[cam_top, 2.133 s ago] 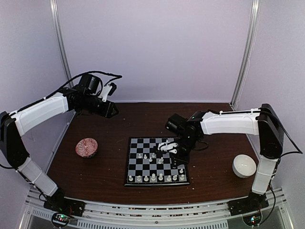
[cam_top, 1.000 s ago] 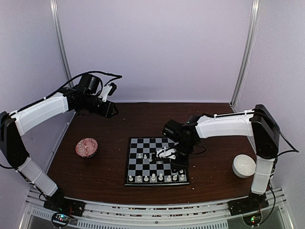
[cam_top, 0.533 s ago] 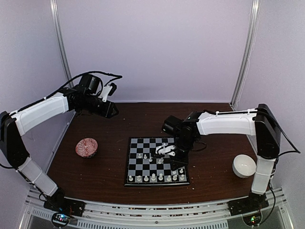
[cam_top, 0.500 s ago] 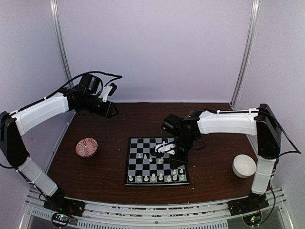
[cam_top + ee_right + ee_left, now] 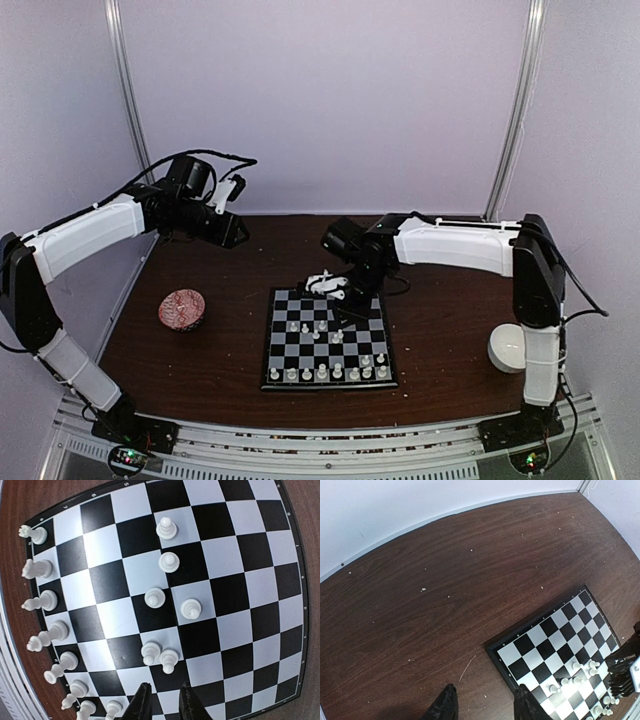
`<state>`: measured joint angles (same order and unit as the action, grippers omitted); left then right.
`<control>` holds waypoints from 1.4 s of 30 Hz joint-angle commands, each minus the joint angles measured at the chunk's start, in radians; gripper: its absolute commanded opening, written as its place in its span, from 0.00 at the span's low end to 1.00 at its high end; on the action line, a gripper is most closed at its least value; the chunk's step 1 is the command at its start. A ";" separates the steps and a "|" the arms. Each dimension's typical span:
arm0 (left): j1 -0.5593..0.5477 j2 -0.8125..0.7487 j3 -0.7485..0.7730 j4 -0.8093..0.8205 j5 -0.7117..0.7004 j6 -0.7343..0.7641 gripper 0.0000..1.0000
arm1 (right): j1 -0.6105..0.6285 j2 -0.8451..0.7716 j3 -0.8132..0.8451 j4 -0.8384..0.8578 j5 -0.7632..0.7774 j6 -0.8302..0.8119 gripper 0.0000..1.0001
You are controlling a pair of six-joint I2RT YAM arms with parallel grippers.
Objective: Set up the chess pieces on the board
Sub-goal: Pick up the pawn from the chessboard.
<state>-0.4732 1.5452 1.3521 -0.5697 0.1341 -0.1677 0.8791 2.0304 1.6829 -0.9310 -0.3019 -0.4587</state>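
Observation:
The board (image 5: 354, 336) lies flat at the table's middle. Several white chess pieces (image 5: 322, 373) stand in a row along its near edge, and a few more (image 5: 320, 328) stand loose near its middle. In the right wrist view the board (image 5: 240, 580) fills the frame, the row (image 5: 45, 635) runs down the left, and two pieces (image 5: 160, 656) touch each other. My right gripper (image 5: 338, 300) hangs over the board's middle, jaws a little apart and empty (image 5: 164, 704). My left gripper (image 5: 238, 238) is raised at the far left, open and empty (image 5: 485, 707).
A patterned round bowl (image 5: 182, 308) sits left of the board and a white bowl (image 5: 512, 347) at the right. Pale crumbs dot the brown table (image 5: 422, 589). Metal posts (image 5: 122, 90) and walls close the back and sides.
My right gripper dipped to the board's right middle, then rose and drew back toward the far edge. The left arm has not moved.

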 commanded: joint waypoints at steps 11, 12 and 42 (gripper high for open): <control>0.000 -0.020 0.005 0.028 0.000 0.013 0.39 | -0.007 0.105 0.078 -0.025 0.037 0.034 0.20; -0.001 -0.020 0.005 0.028 0.001 0.012 0.39 | -0.007 0.112 0.083 -0.029 0.038 0.034 0.20; 0.000 -0.020 0.007 0.028 0.001 0.016 0.39 | -0.043 0.087 0.087 -0.056 0.042 0.046 0.07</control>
<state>-0.4732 1.5452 1.3521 -0.5701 0.1341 -0.1658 0.8658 2.1670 1.7538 -0.9768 -0.2836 -0.4221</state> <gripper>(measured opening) 0.392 0.085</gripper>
